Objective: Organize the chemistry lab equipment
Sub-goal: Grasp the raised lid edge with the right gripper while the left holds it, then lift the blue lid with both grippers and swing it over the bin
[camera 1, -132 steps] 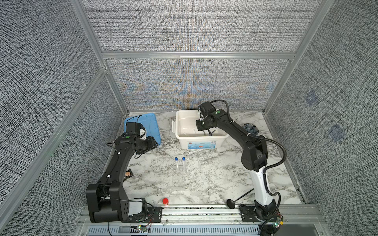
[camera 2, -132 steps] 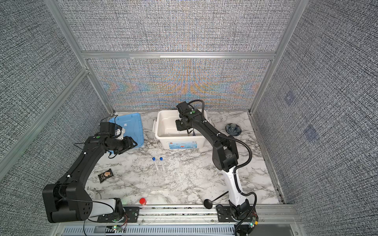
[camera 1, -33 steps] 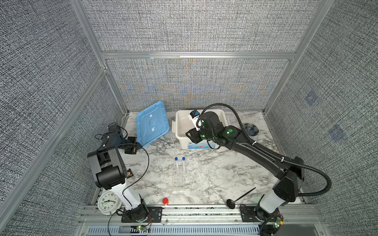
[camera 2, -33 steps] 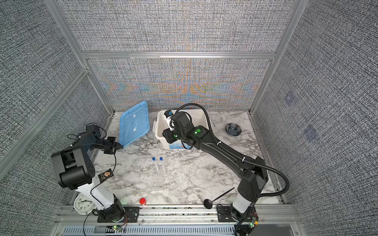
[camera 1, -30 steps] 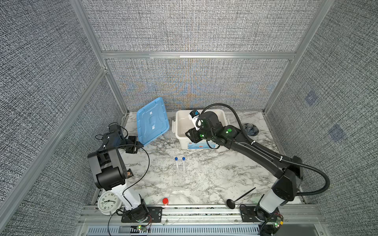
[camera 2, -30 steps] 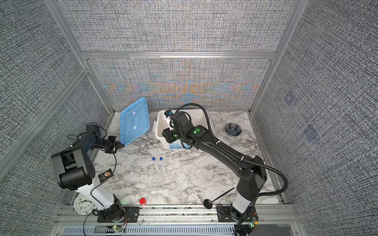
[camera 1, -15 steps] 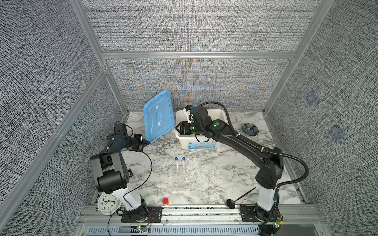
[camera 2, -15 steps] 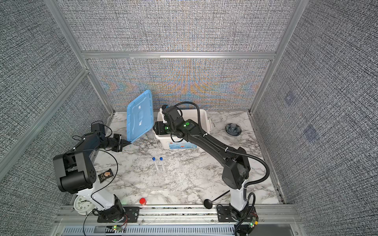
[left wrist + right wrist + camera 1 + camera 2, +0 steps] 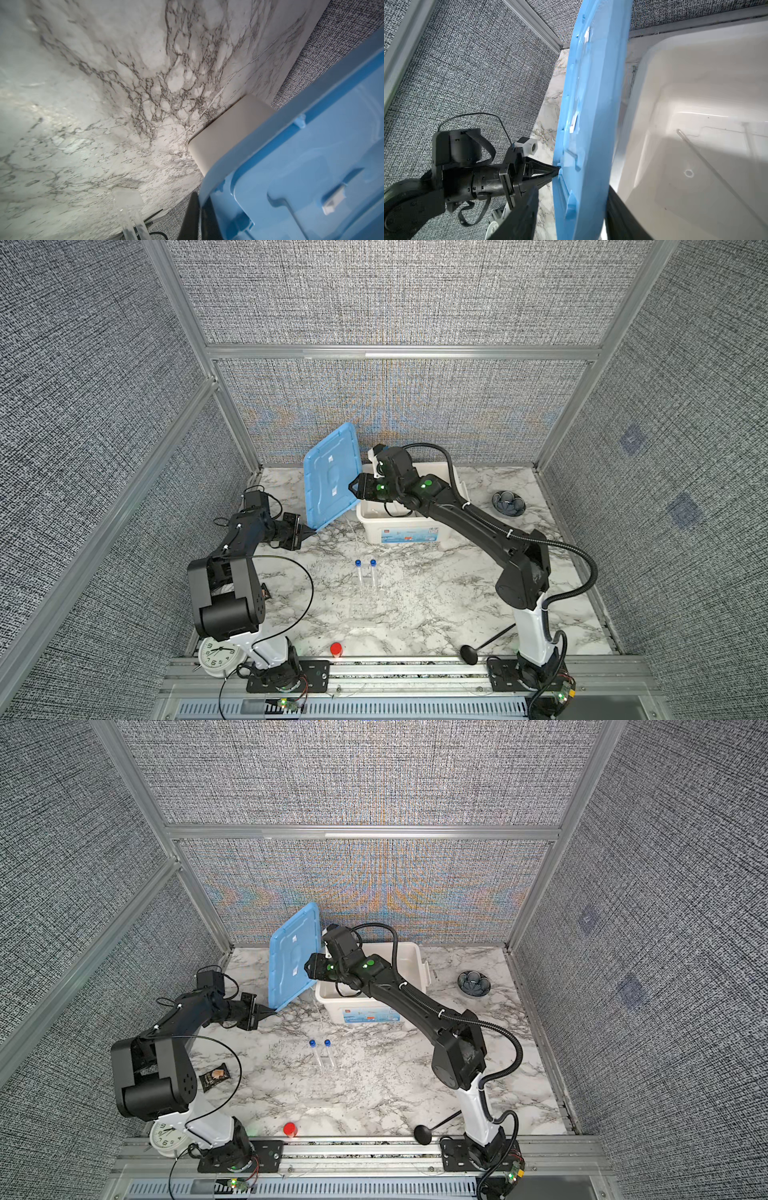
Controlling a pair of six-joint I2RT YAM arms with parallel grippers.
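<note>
The blue lid (image 9: 332,481) stands almost on edge, just left of the open white bin (image 9: 409,533). The left tool (image 9: 306,532) is pinched tight on the lid's lower corner, its tips meeting on the rim. The right tool (image 9: 354,487) reaches across the bin and straddles the lid's edge nearest the bin. One finger (image 9: 614,209) lies against the lid, but I cannot tell whether the tool truly clamps it. Two blue-capped tubes (image 9: 372,570) lie side by side on the tabletop (image 9: 436,597) in front of the bin, well apart from both tools. A thin clear dropper (image 9: 695,148) lies on the bin's floor.
</note>
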